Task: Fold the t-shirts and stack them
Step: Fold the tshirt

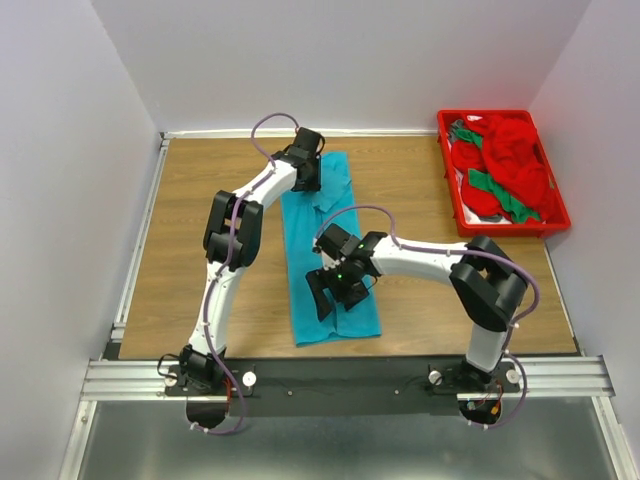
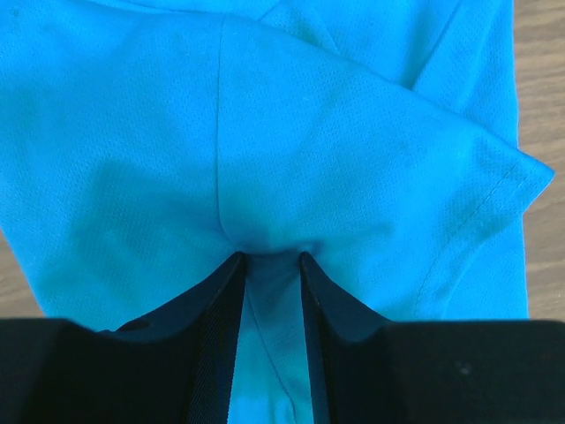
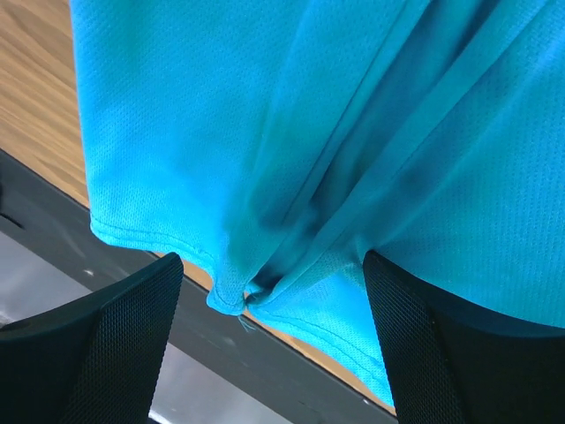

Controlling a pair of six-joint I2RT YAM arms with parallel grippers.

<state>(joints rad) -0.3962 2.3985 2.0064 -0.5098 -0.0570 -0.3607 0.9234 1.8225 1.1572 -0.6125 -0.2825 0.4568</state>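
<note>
Teal shirt seems only folded lengthwise, left gripper part open over it, right gripper spread; red shirts lie unfolded upper right

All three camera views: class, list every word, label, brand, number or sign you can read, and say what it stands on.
No readable text in any view.
Teal mesh-knit cloth t-shirt: plain, no print or tag showing.
Red plastic tray and the red and green clothes in it: no label visible.
Black-and-white robot arms: a small green light, but no legible lettering.
</note>
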